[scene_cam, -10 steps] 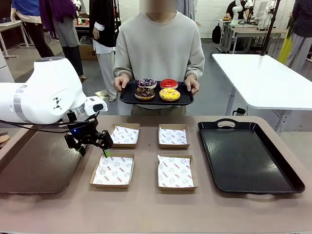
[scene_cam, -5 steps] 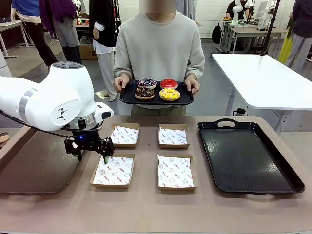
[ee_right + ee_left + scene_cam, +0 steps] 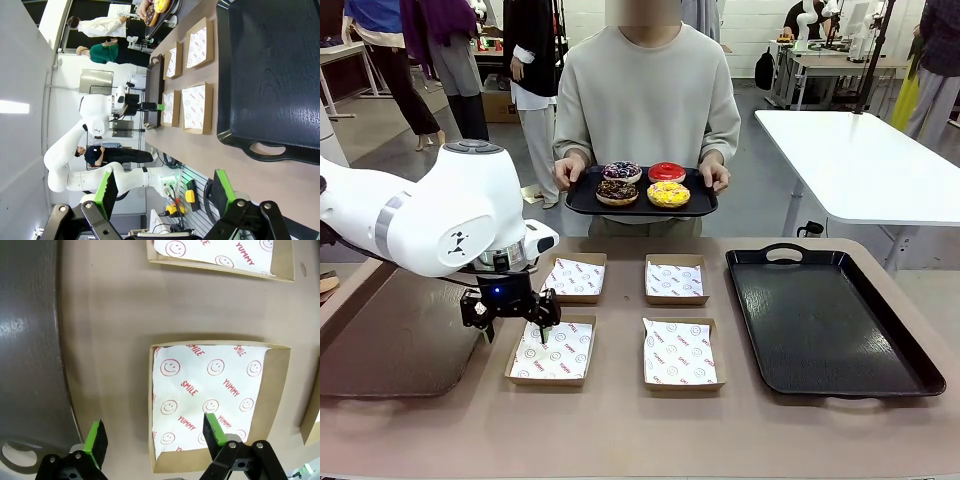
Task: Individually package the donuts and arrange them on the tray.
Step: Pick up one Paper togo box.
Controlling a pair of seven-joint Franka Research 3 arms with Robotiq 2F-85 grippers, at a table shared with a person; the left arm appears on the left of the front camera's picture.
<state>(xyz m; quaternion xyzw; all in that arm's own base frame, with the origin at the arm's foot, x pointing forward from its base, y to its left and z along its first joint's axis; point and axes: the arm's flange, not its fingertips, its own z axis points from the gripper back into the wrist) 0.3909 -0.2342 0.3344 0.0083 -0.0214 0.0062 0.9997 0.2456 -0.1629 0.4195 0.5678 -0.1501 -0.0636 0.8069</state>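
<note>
Four donuts lie on a small black tray (image 3: 582, 203) that the person holds at the far side: purple with sprinkles (image 3: 621, 170), red (image 3: 666, 171), chocolate (image 3: 617, 190) and yellow (image 3: 668, 194). A large black tray (image 3: 825, 320) sits bare on the table's right. My left gripper (image 3: 512, 322) hangs open over the left edge of the near left box (image 3: 552, 349). In the left wrist view the gripper (image 3: 155, 437) straddles that box's (image 3: 220, 400) left wall, one pad over the paper, one over the table. My right gripper (image 3: 165, 187) is open and holds nothing, well back from the large tray (image 3: 270, 75).
Three more paper-lined cardboard boxes stand on the table: far left (image 3: 574, 277), far right (image 3: 675, 279) and near right (image 3: 682, 352). A dark tray (image 3: 400, 340) lies at the table's left. The person stands close behind the far edge.
My left arm has come down a little and its gripper has come over the near left box's edge, still open. The person and the donuts have not moved.
</note>
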